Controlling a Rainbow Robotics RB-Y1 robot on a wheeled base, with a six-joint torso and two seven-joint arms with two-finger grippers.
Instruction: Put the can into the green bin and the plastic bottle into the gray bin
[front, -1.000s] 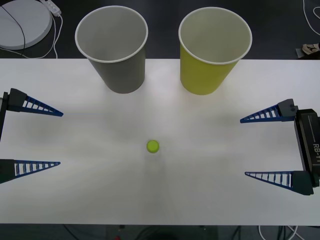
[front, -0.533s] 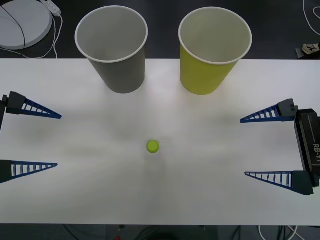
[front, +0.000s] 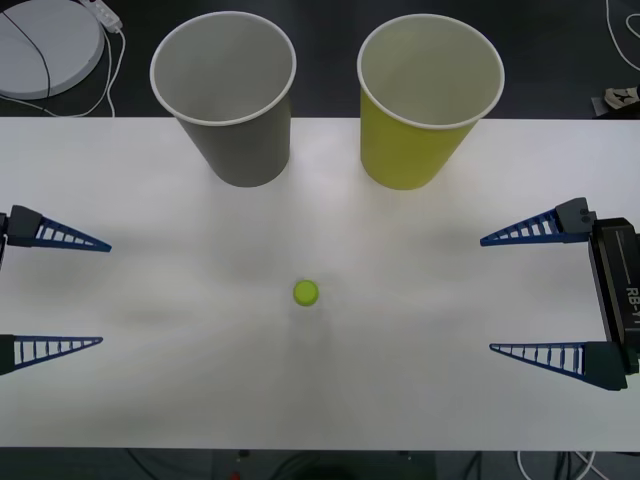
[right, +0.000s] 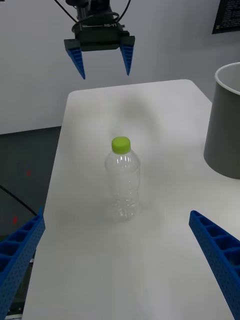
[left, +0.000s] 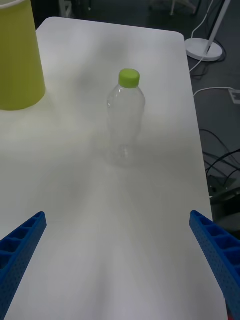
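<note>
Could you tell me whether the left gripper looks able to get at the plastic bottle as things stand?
Probably yes: the left gripper is open, and bare table lies between it and the upright plastic bottle.

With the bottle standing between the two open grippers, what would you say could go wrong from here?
1. The bottle stands upright, looks empty and light; a finger nudging it before closing could tip it over.
2. The gray bin and green bin stand side by side, so a drop could land in the wrong one.
3. Left gripper and right gripper face each other; both reaching could collide.
</note>
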